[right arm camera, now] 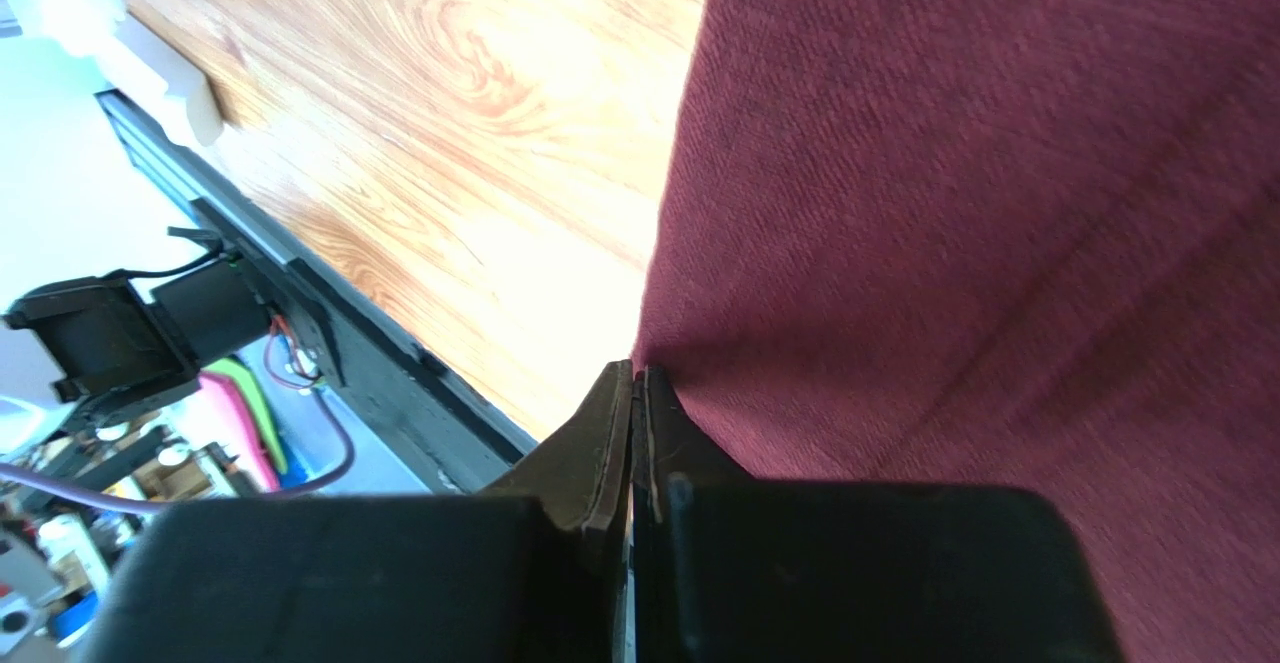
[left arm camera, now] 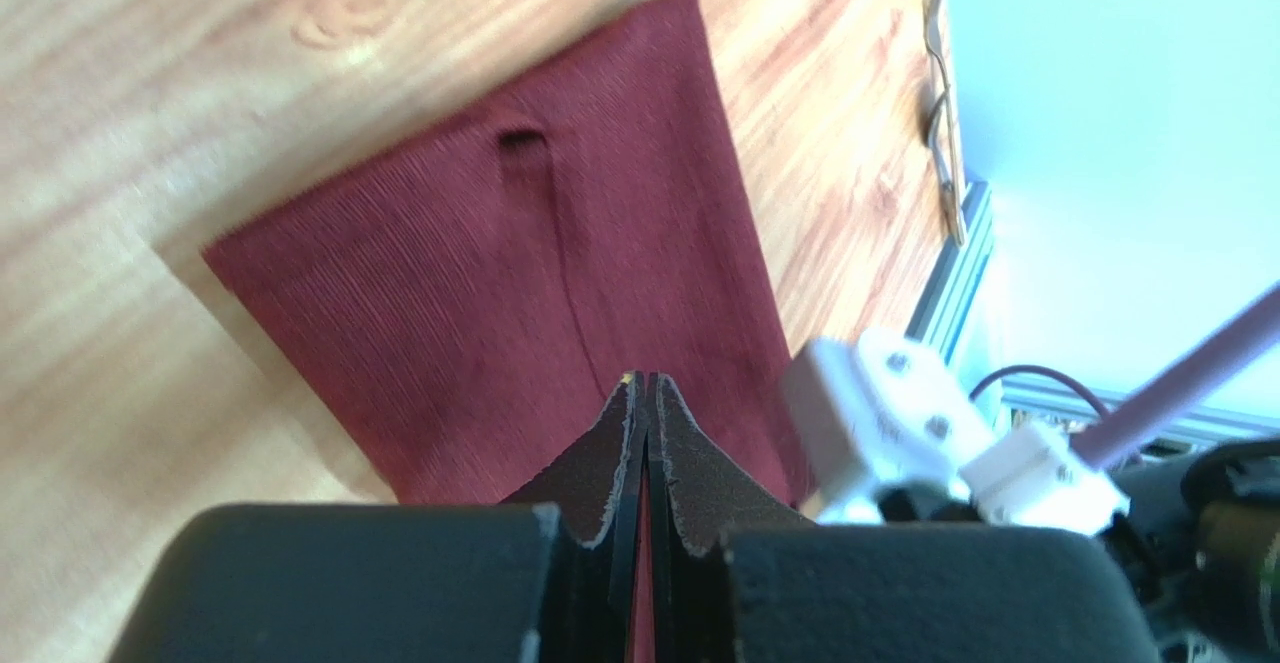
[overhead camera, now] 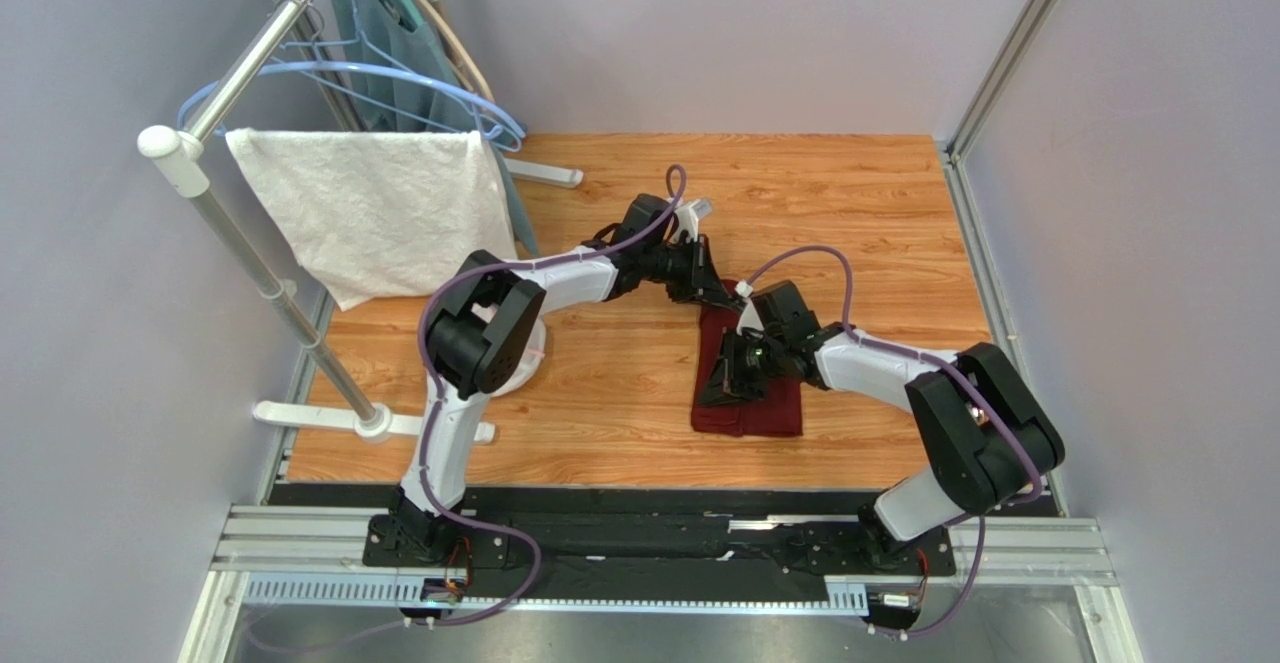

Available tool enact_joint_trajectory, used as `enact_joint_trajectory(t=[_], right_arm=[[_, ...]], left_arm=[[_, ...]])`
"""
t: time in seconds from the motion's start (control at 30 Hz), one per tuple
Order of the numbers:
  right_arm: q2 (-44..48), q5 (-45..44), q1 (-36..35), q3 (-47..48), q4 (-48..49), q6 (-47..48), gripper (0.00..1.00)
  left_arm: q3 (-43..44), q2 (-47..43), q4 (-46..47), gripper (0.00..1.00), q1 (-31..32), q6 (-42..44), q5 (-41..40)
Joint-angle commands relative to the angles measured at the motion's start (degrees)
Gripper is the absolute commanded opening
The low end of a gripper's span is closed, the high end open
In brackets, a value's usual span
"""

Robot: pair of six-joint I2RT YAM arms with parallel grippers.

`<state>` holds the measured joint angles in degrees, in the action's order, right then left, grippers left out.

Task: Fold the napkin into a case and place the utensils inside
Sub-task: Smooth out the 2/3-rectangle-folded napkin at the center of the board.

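The left gripper (left arm camera: 646,386) is clamping its fingers together on the near edge of the napkin (left arm camera: 511,288), which is lying folded just ahead of it. The right gripper (right arm camera: 631,378) is resting closed, tips touching the napkin's edge, the cloth spreading to its right. The utensils (left arm camera: 945,108) are lying far ahead-right of the left gripper.

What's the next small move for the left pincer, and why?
Probably lift the left pincer slightly to raise the far end of the napkin for a fold: it looks shut on that edge, and the right pincer is shut at the side edge.
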<state>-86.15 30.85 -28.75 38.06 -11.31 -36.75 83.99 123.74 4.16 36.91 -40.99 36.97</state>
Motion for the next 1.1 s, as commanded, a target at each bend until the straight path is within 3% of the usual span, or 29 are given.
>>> enact_joint_trajectory(t=[0.0, 0.1, 0.5, 0.7, 0.87, 1.07], right_arm=[[-2.18, 2.64, -0.60, 3.24, 5.42, -1.92, 0.00], [-2.36, 2.28, -0.78, 4.38, 5.07, -2.01, 0.00], [-5.43, 2.90, -0.69, 4.21, 9.11, -3.50, 0.00], [-8.07, 3.86, -0.60, -0.35, 14.82, -4.47, 0.00], [-7.90, 6.59, -0.69, -9.74, 23.87, -7.72, 0.00], [-3.51, 8.08, -0.08, -11.09, 22.83, -6.93, 0.00]], left_arm=[[6.78, 5.43, -1.16, 0.04, -1.05, -0.93, 0.65], [11.80, 10.89, -8.29, 0.04, -1.66, -2.24, 2.31], [6.10, 9.85, -5.22, 0.00, -2.63, -9.28, 2.58], [9.08, 10.99, -7.94, 0.00, -2.63, -9.90, 1.35], [9.79, 11.17, -9.00, 0.00, -2.63, -9.37, 0.38], [10.49, 11.34, -9.70, 0.00, -2.63, -7.96, -0.06]])
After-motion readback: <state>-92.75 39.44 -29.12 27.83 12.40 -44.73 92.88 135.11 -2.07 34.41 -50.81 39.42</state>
